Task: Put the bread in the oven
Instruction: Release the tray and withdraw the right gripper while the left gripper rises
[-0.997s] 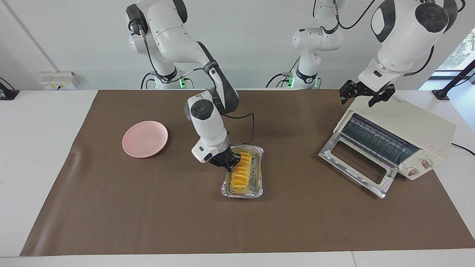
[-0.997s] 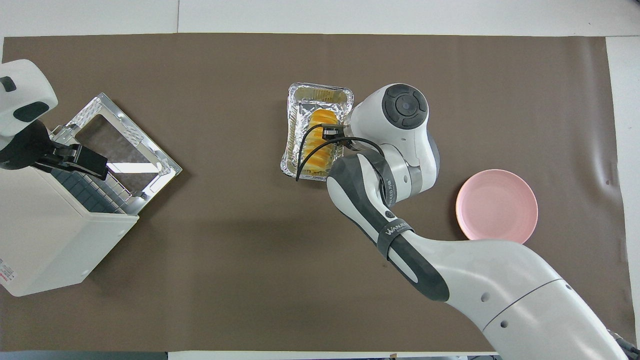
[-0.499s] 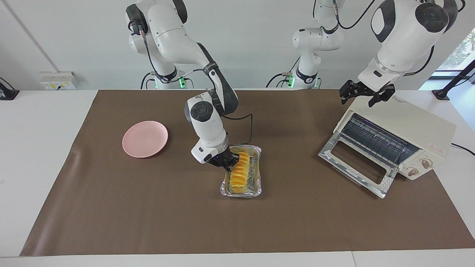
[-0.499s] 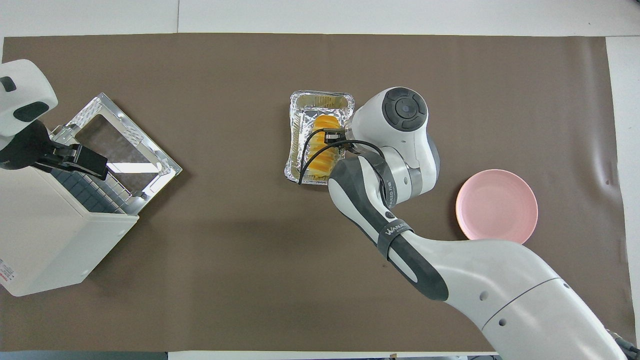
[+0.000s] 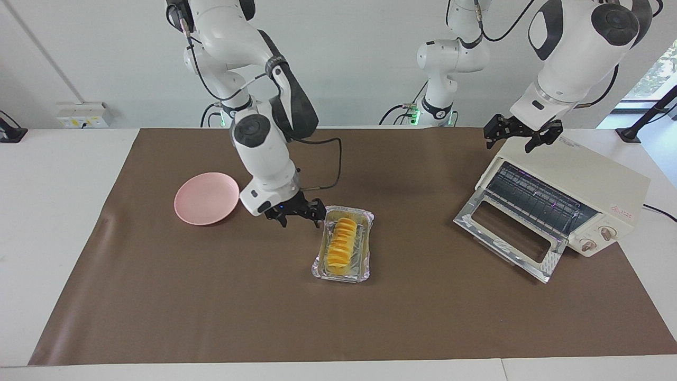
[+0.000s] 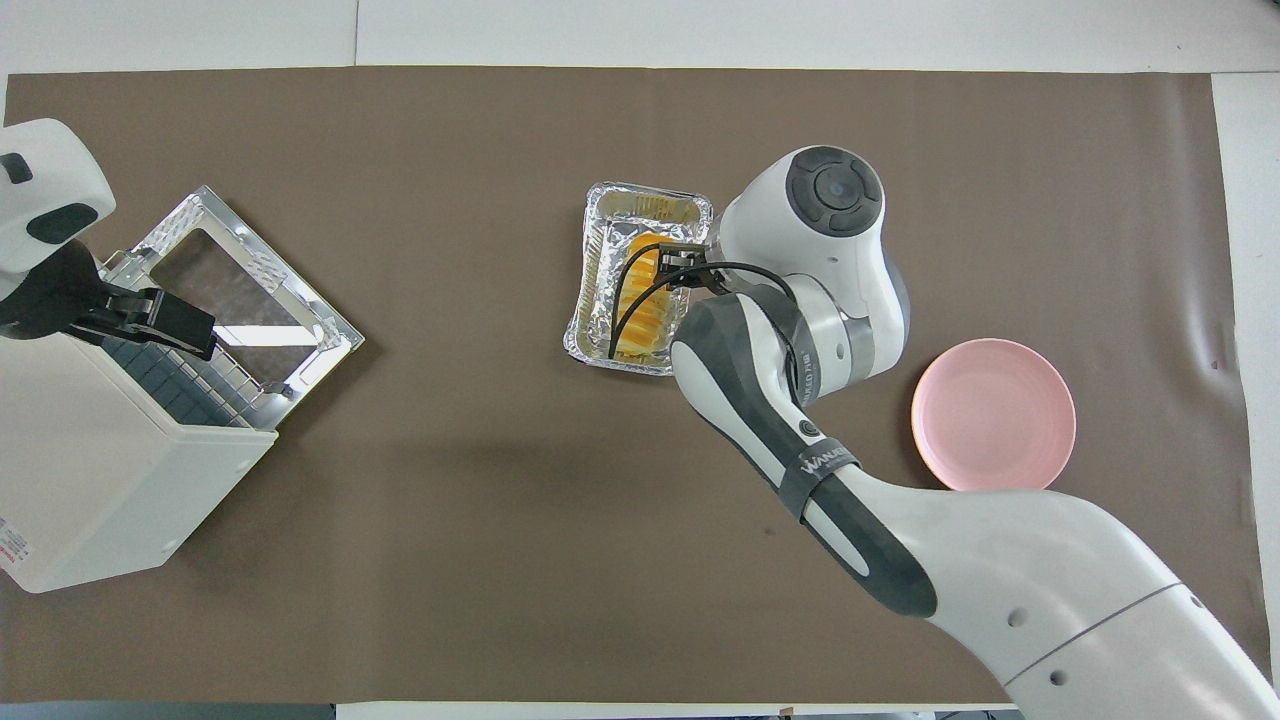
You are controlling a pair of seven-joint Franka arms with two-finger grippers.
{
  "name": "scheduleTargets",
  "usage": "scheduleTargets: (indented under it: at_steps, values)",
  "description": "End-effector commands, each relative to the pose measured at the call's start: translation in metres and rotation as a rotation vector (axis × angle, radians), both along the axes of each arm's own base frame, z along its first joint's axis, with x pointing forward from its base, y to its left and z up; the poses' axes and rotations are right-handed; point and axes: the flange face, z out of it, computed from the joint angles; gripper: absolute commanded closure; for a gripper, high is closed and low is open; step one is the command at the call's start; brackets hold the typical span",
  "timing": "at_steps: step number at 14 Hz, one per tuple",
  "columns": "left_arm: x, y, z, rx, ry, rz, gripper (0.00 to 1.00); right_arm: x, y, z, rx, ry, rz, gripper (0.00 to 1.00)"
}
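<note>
Brown mat (image 5: 211, 296) covers most of the table (image 5: 53, 211).

Oven (image 5: 576, 196) sits at the left arm's end, door (image 5: 508, 233) dropped open & flat toward the table middle, wire rack (image 5: 539, 201) visible inside, two knobs (image 5: 597, 238) on the front panel. Nothing on the rack.

Right arm reaches in over the mat centre. Right gripper (image 5: 295, 214) is up in the air, fingers spread wide, holding nothing. It hangs over the mat just beside the foil tray (image 5: 365, 222), on the plate side. In the overhead view its wrist covers the mat next to the tray (image 6: 600, 230).

Left gripper (image 5: 521, 138) hovers w/ fingers open over the top edge of the oven, above the opening; empty.

Pink plate (image 5: 206, 198) lies toward the right arm's end, well apart from the tray.

Foil tray is mid-mat, between plate & oven.

Bread (image 5: 341, 242) lies flat in the tray, lengthwise, ridges up; apart from the right gripper, which is clear of it & higher. Well apart from the oven. Overhead view shows the bread (image 6: 640, 320) partly under the gripper's cable.
</note>
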Motion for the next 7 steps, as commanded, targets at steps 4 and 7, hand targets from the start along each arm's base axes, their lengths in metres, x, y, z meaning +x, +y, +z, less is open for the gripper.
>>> scheduleTargets:
  at_steps: [4,7]
  values:
    - [-0.011,-0.011,0.004,0.008,-0.013,-0.003,0.00,-0.026,-0.147,0.078,0.001,0.033,0.134,0.00]
    - [0.002,-0.048,0.009,-0.006,-0.120,0.165,0.00,-0.046,-0.192,0.115,-0.065,0.026,0.118,0.00]
